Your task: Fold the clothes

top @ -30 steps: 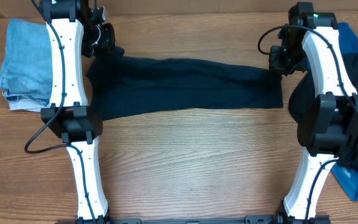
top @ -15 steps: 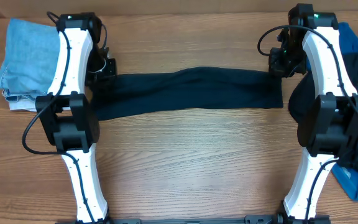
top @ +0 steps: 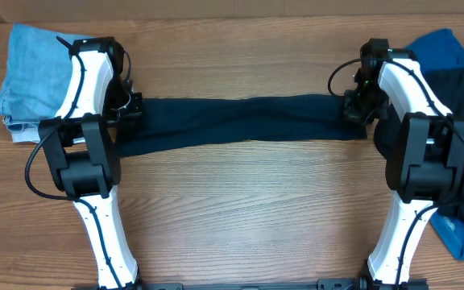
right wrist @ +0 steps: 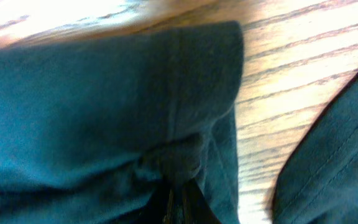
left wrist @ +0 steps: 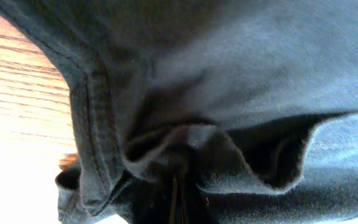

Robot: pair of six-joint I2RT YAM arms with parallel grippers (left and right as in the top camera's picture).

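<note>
Navy cloth fills both wrist views, and in each it bunches into a tight pucker at the bottom edge, where the tool's fingers meet. The left tool is clenched on the left end of the navy shirt, and the right tool is clenched on its right end. The shirt hangs or lies between them as a long narrow band across the far half of the table; the overhead view does not show whether its middle touches the wood. The band's far edge runs nearly straight, while the near edge sags lower toward the left. Bare wood lies open in front of the band, between the two arms. A pale blue garment sits folded at the far left, just beyond the left arm. At the far right a bright blue shirt and a dark heap lie close behind the right arm. Only the left wrist view shows the stitched hem curling beside the pinch; only the right wrist view shows the shirt's square corner on the wood above the pinch.
</note>
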